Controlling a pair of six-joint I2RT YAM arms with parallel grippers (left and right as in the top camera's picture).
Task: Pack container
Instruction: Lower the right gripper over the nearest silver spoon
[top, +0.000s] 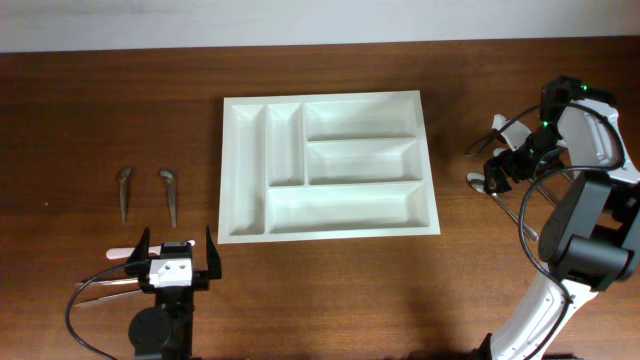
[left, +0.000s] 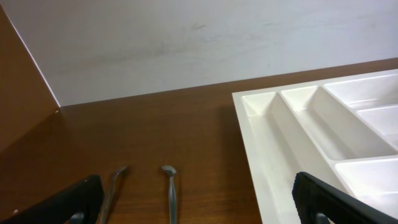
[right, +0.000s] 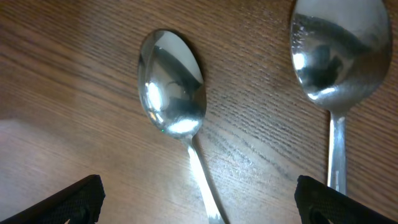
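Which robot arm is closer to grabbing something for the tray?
Probably the right. The right gripper, open, hangs close over two spoons. The left gripper is open too, but the small tools lie farther ahead of it.

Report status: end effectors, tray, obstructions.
Left end effector open, empty. Right end effector open above two spoons. Container empty, nothing blocking it.

White five-compartment container (top: 327, 222) flat on table centre, all compartments empty, two narrow, three long.
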